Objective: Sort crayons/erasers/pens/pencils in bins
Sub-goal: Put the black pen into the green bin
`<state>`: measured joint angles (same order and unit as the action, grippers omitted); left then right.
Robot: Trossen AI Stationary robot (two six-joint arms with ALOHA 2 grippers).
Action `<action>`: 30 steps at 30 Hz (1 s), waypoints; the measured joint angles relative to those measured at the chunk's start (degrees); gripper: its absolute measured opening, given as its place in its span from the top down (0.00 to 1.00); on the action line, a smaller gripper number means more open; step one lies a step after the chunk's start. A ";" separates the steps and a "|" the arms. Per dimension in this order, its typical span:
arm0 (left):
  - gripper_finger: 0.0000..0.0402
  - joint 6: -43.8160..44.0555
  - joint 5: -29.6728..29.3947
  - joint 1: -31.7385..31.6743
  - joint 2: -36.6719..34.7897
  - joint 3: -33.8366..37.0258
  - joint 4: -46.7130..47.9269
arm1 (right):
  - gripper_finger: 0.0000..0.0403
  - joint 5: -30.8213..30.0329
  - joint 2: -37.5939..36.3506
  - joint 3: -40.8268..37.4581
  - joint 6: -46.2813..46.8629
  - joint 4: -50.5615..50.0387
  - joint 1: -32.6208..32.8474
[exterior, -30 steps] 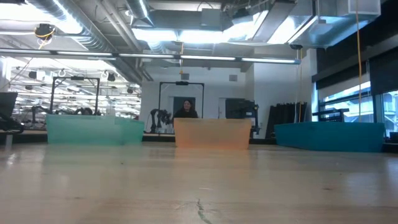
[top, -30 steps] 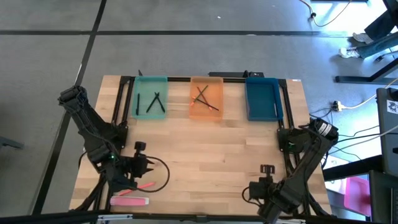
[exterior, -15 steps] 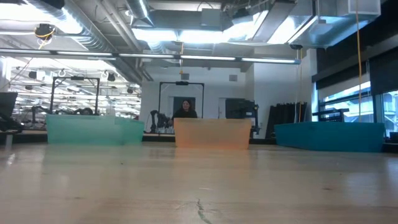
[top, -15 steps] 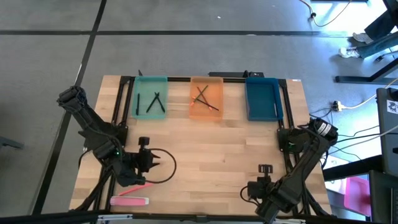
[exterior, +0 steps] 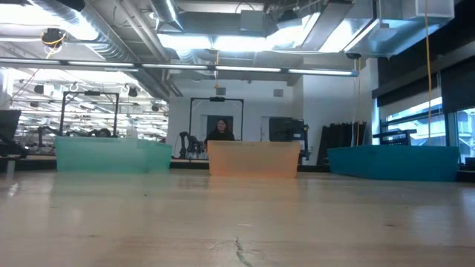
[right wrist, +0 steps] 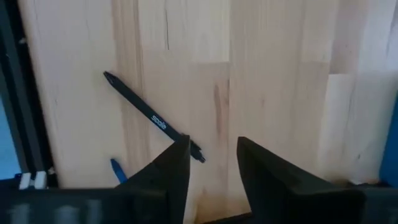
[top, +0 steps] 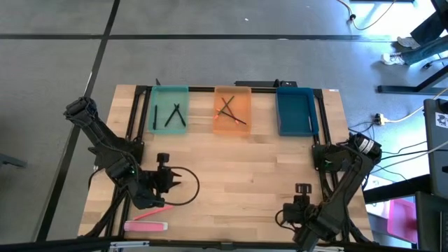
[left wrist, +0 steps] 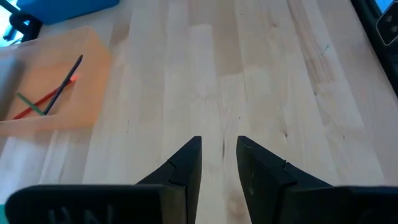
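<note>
Near edge, left: the eraser (top: pixel 145 226), a flat pink block with a white part, lies at the table's near left edge; a pink pencil (top: pixel 158 210) lies just beyond it, beside the left arm.
Near edge, right: the right gripper (right wrist: pixel 212 152) hangs well above the table at the near right, fingers a narrow gap apart, holding nothing; a black pen (right wrist: pixel 153 119) lies on the wood below its fingers.
Left gripper: the left gripper (top: pixel 175 183) sits over the near left of the table, pointing right, fingers (left wrist: pixel 186 163) slightly apart and empty.
Open room: the middle of the wooden table (top: pixel 238 168) between arms and bins is bare board.
Change: the left gripper sits a little farther from the near edge than a second ago, uncovering more of the pink pencil; the right arm has barely shifted.
Far row: teal bin (top: pixel 169 109) on the left holds black pens (top: pixel 176 114); orange bin (top: pixel 232 110) in the middle holds crossed sticks, red and dark; blue bin (top: pixel 295 110) on the right, apart from the others.
Room: grey floor around the table; in the low view a person (exterior: pixel 221 130) shows behind the orange bin, under ceiling ducts and lights.
</note>
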<state>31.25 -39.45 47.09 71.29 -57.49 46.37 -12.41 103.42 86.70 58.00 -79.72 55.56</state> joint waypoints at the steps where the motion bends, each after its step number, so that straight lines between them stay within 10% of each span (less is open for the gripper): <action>1: 0.77 -0.08 -0.04 0.00 0.00 0.00 -0.06 | 0.66 0.00 0.00 -0.02 0.01 -0.35 0.24; 30: 0.77 -7.80 6.22 -11.20 -0.02 0.00 -7.00 | 0.69 10.63 0.00 -20.59 -12.65 21.19 0.73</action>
<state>23.45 -33.23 35.89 71.26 -57.49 39.37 -1.78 103.42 66.11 45.35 -58.53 56.29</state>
